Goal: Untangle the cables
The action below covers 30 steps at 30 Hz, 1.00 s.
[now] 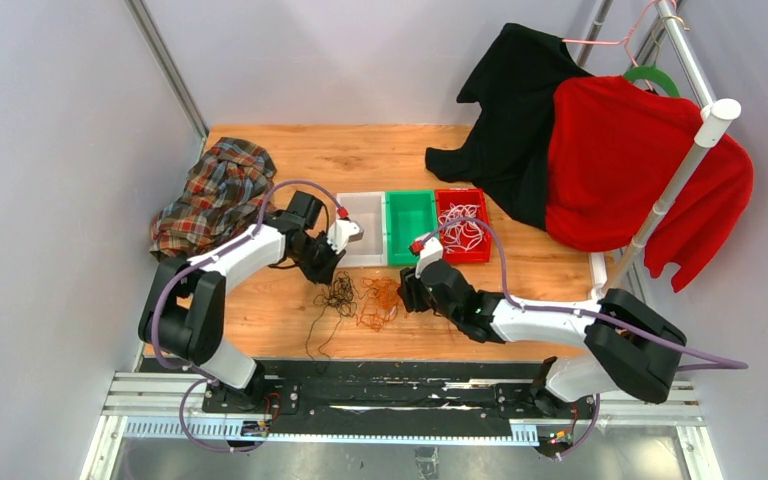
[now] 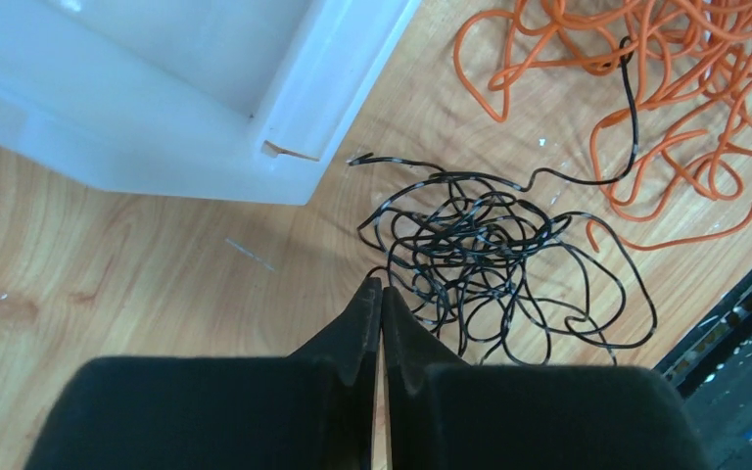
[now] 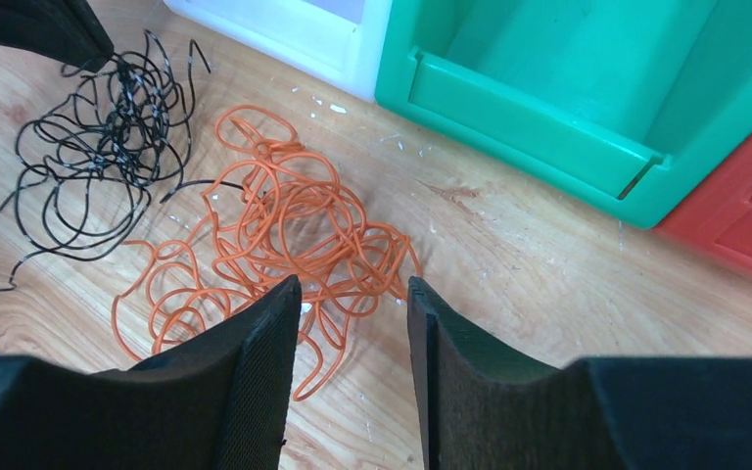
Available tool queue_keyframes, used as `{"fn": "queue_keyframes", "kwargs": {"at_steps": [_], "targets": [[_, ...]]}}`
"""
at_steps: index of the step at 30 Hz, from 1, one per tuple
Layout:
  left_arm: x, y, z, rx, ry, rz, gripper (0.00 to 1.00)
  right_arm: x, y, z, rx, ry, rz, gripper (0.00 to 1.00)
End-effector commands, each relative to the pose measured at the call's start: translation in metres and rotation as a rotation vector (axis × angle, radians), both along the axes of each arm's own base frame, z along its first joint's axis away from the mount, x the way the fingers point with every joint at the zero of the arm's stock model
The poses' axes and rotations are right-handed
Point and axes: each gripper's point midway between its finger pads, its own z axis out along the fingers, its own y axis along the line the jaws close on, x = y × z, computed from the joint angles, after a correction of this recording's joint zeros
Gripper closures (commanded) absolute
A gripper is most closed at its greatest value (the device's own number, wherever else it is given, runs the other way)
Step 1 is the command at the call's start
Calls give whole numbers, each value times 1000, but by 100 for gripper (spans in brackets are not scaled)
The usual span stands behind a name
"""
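Now, with my left gripper (image 2: 382, 294) pinched shut at the edge of the black cable (image 2: 480, 255) on the table (image 2: 108, 255), a strand caught or not I cannot tell, and my right gripper (image 3: 352, 304) half open, empty, over the touching orange cable (image 3: 294, 225), I'd pin orange and lift black slowly.

Bright, even and diffuse, apparently from overhead. Only faint, soft shadows on the table (image 1: 550, 275). Slightly washed out on the white bin (image 2: 206, 147). Crisp on the cables (image 3: 294, 225) and wood grain in both wrist views. Softer and coarser from above. Little detail in the dark left fingers (image 2: 206, 411) at the near edge.
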Motion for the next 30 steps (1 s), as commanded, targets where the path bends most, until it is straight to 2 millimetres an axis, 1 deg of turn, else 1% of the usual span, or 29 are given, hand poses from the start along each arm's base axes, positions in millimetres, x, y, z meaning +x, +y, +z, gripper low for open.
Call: {"fn": "queue_keyframes", "kwargs": {"at_steps": [1,2,4,6,8,10,12,13,14,15,17,18,20,21,24,28,30], "targets": [[11,0,18,-14,-69,-3,99,9,4,36,29,-75,-23,53],[12,-3,26,-26,-75,-9,99,11,3,44,34,-95,-26,51],[15,-8,49,-59,-95,-13,99,15,3,62,58,-136,-32,45],[18,-14,76,-102,-131,-19,99,18,7,80,94,-174,-29,41],[17,-18,98,-136,-162,-26,99,21,13,96,127,-200,-21,39],[13,-19,112,-155,-176,-28,99,22,19,105,150,-212,-6,38],[7,-18,119,-162,-171,-23,99,22,28,110,168,-223,24,34],[4,-17,115,-157,-156,-14,98,22,30,110,167,-224,28,33],[1,-15,109,-147,-134,3,91,22,31,111,166,-226,24,33],[-2,-13,100,-137,-103,27,81,22,31,110,160,-228,23,33],[-9,-9,79,-114,-33,78,66,22,29,108,150,-242,15,33],[-8,-6,69,-97,-20,117,59,21,28,108,145,-247,12,33],[-7,-1,50,-68,-2,177,51,19,24,106,134,-251,4,32],[-6,1,42,-56,-1,196,49,18,22,104,129,-251,0,32],[1,6,25,-29,-5,256,47,17,17,101,120,-255,-10,32],[8,1,11,-40,25,290,47,13,15,97,112,-249,-9,34],[11,0,4,-41,34,299,49,12,14,94,110,-245,-10,35]]}}
